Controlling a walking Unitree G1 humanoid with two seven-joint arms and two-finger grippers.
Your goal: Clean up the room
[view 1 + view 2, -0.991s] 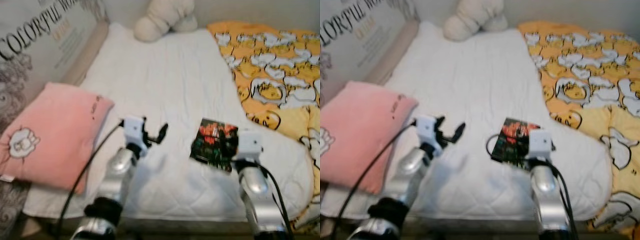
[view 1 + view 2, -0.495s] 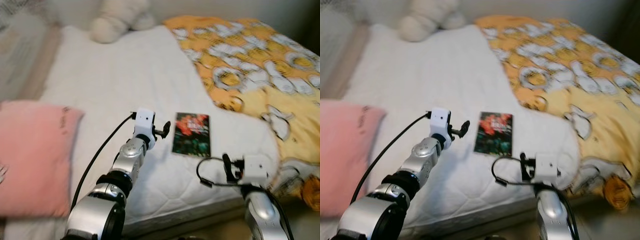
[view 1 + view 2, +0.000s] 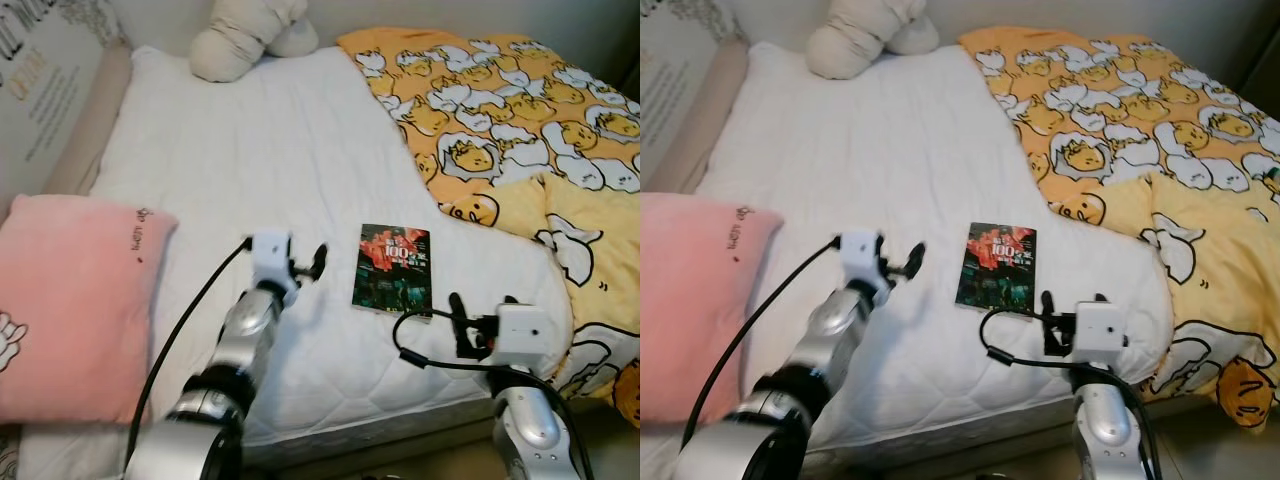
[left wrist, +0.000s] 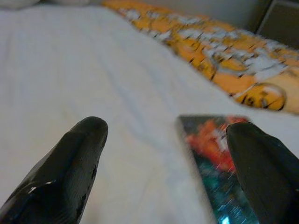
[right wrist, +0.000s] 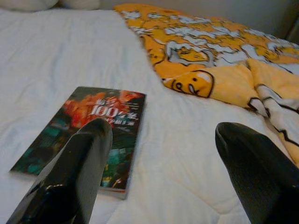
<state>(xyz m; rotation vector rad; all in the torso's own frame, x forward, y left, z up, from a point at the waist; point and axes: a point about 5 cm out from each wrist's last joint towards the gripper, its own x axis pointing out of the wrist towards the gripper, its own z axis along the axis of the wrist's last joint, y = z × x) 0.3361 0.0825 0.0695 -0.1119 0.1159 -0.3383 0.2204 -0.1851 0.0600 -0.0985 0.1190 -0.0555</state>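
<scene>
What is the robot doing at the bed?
The robot is tidying and stands at the bed, both arms reaching toward a book lying flat on the white cover. The left gripper hovers beside the book, the right gripper near its lower corner. Both have open fingers and hold nothing.

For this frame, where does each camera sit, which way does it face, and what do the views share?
Left and right eye views: on the head, looking forward and down at the white bed; both silver arms show, the left gripper and the right gripper.
Left wrist view: on the left wrist, looking along its open fingers across the bed at the book.
Right wrist view: on the right wrist, looking along its open fingers at the book and the yellow blanket.
Shared: all show the book.
</scene>
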